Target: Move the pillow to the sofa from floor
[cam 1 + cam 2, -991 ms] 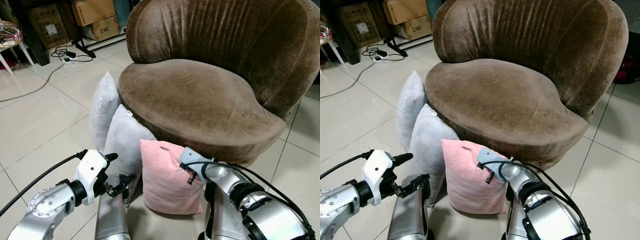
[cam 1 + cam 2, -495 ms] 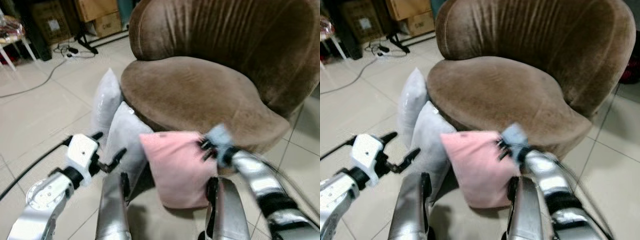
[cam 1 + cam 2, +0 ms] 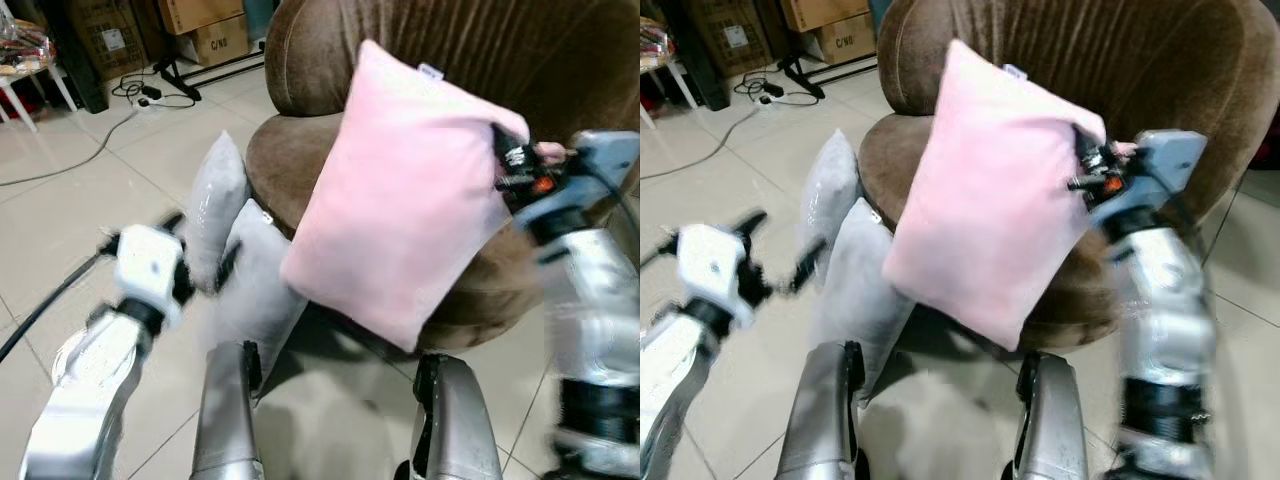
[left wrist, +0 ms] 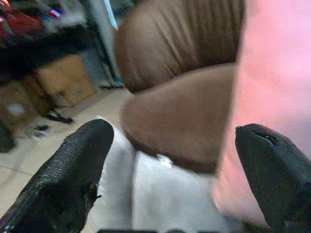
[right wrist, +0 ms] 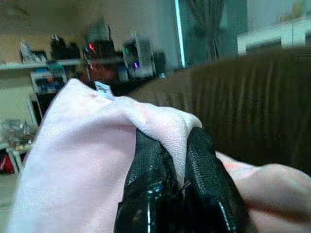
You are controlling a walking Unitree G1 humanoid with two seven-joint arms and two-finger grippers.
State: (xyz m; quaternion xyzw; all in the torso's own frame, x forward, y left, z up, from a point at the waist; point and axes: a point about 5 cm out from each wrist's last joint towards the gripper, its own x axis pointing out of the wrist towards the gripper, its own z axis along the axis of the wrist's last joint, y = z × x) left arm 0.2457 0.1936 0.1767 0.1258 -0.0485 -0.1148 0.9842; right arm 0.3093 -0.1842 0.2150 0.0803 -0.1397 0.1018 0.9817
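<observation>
Right gripper (image 5: 167,160) had the soft pink square pillow (image 3: 400,195) pinched by its corner, hanging mid-frame over the round brown velvet sofa (image 3: 400,60), while the left gripper (image 4: 170,160) sat spread wide, lower left.

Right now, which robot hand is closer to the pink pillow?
Right. The right end effector pinches the pink pillow at its corner, holding it up before the sofa. The left end effector is open, off beside the grey pillows.

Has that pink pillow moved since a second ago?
Yes. The pink pillow, pinched by the right tool, has risen from the floor to hang before the brown sofa, above its seat edge.
</observation>
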